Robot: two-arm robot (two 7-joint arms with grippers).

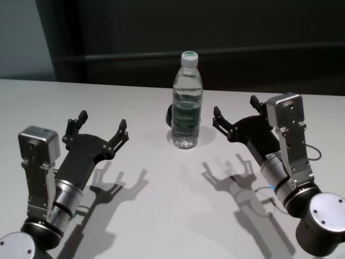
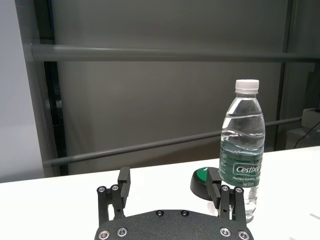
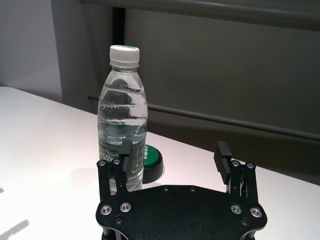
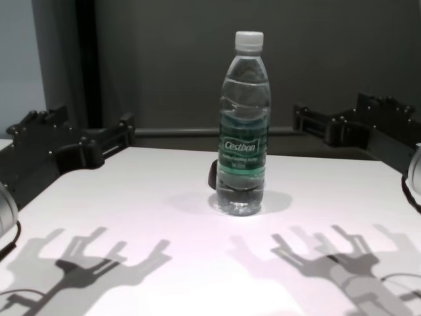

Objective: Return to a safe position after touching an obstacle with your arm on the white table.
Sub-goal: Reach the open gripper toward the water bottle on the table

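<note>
The bottle (image 1: 187, 102) stands upright near the middle of the white table (image 1: 156, 216), toward its far side, white cap on and green label facing me. My left gripper (image 1: 100, 128) hangs above the table to the bottle's left, well apart from it, fingers spread wide with nothing between them. My right gripper (image 1: 235, 110) hangs to the bottle's right, nearer to it than the left one but not touching, and it too is spread and holds nothing.

From my head I see only a dark edge peeking out behind the bottle's base. My wrist cameras show it properly: a low black puck with a green top (image 3: 150, 159), sitting on the table just beyond the bottle on its far side. The left wrist view catches the same puck (image 2: 201, 180) beside the bottle (image 2: 242, 145), past my own fingertip.

The chest view shows both claws' shadows (image 4: 92, 263) cast on the near tabletop, and the lettering on the label (image 4: 243, 146) head on.
</note>
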